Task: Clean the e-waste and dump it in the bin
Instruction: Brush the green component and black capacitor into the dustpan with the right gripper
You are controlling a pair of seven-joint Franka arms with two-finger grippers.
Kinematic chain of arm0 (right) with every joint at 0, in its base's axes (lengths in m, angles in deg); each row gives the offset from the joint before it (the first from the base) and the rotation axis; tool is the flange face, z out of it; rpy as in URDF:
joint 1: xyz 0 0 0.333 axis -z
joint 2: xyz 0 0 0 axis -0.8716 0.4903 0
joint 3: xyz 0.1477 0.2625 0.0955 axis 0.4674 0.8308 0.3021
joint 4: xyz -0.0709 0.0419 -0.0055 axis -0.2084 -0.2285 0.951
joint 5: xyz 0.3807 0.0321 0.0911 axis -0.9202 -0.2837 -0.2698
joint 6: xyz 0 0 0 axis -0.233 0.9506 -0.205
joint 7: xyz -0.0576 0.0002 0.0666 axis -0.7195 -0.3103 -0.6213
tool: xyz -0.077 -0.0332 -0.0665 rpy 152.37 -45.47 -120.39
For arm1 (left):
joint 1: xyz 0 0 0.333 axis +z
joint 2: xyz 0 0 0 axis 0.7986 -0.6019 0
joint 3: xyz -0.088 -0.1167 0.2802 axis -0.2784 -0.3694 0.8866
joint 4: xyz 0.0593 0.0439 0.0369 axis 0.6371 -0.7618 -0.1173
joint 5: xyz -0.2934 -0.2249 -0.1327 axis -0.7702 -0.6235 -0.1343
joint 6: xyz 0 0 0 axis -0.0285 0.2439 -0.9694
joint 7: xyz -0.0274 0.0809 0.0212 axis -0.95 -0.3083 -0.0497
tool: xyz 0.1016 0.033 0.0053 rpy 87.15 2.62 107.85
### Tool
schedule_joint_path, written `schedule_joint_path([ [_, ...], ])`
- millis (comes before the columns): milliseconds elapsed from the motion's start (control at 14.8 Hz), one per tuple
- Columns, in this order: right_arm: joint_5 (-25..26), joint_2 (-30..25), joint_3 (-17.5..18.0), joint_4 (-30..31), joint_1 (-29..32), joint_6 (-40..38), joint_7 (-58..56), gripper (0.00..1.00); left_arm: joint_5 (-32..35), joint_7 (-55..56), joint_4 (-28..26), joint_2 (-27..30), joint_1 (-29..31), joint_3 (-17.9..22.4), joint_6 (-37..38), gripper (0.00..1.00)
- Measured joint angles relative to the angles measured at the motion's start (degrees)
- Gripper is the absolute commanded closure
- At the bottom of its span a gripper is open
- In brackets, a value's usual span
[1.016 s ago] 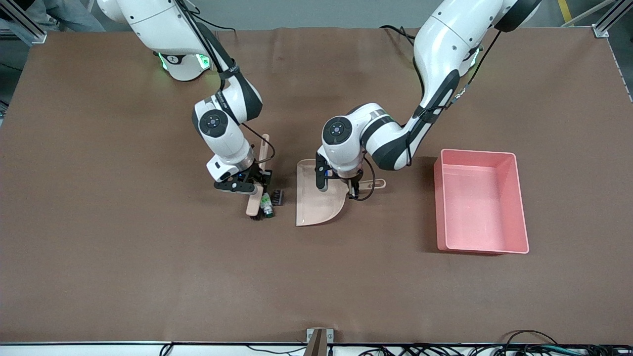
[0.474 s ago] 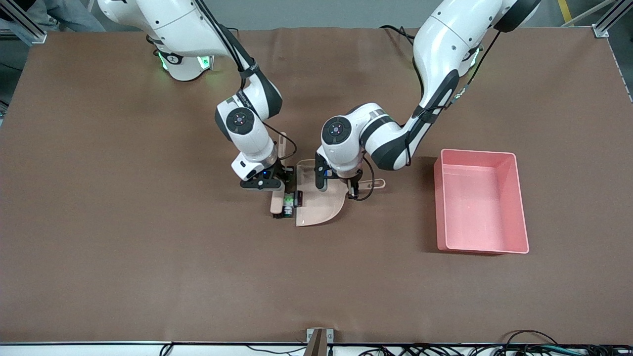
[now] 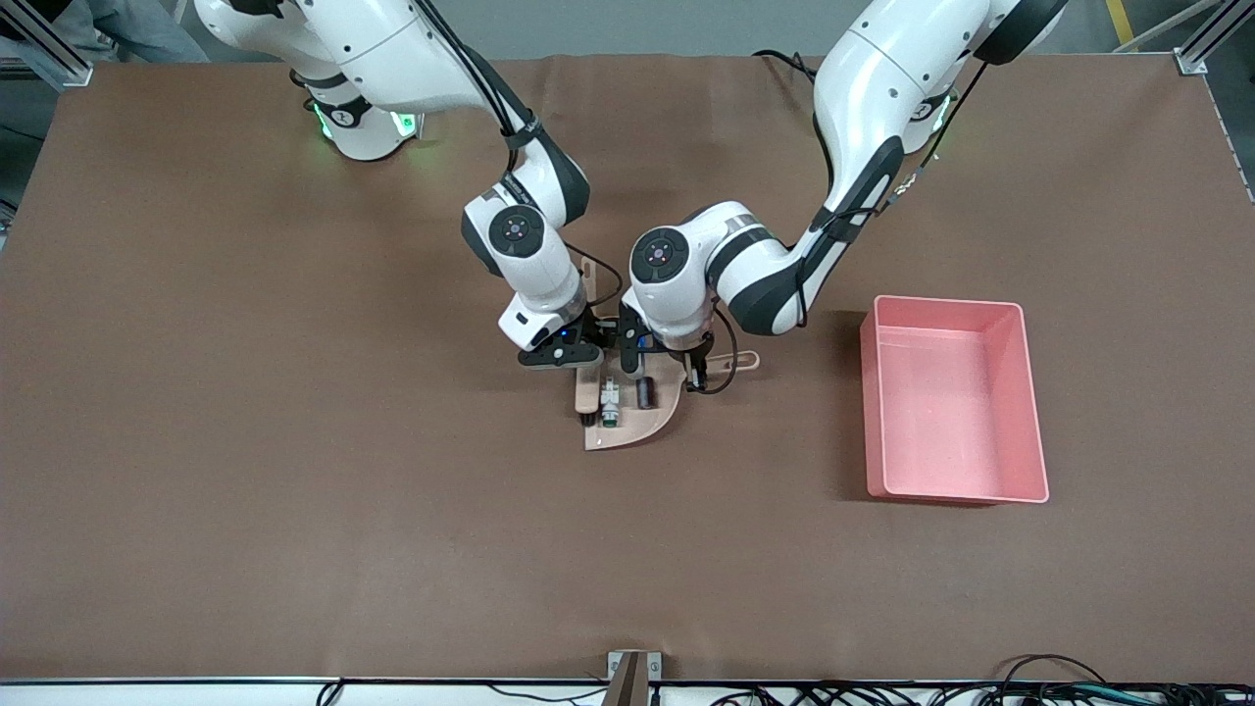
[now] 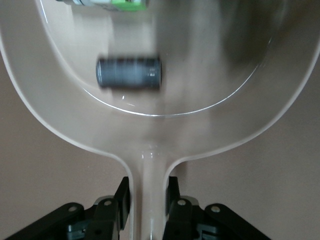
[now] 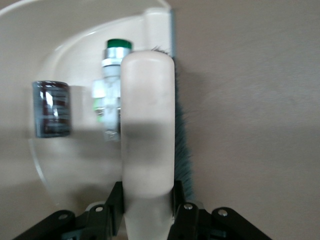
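Now both e-waste bits, the white-and-green component (image 3: 609, 402) and black ribbed block (image 3: 644, 392), are sitting in the dustpan (image 3: 647, 422) at frame centre, swept off the table since a second ago. Right gripper (image 5: 148, 202) is clamping the brush (image 5: 148, 130); left gripper (image 4: 148, 192) is clamping the dustpan handle. Next: tipping into the bin (image 3: 1025, 392) at centre right.

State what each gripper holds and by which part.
Left gripper is shut on the dustpan, clamping its handle. Right gripper is shut on the brush, gripping its handle end.

White-and-green component (image 3: 609, 402): lying in the beige dustpan (image 3: 652, 420), centre frame
Black ribbed block (image 3: 644, 392): in the pan, beside it
Bin (image 3: 949, 412): pink tub, right of centre
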Motion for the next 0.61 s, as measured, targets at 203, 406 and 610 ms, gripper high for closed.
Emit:
schedule_joint_path([
  [203, -0.1, 0.0, -0.1, -2.3, -1.0, -4.7, 0.2, 0.99, 0.0, 0.2, 0.0, 0.0, 0.0, 0.0, 0.0, 0.87],
  [406, -0.2, 0.0, -0.5, -3.4, 0.6, -7.3, 0.2, 0.99, 0.0, 1.3, 0.0, 0.0, 0.0, 0.0, 0.1, 0.88],
  [610, -0.2, -0.3, -0.8, -4.2, 5.3, -13.0, -2.1, 0.98, 0.0, 2.3, 0.1, -0.1, 0.0, 0.0, -0.7, 0.9],
])
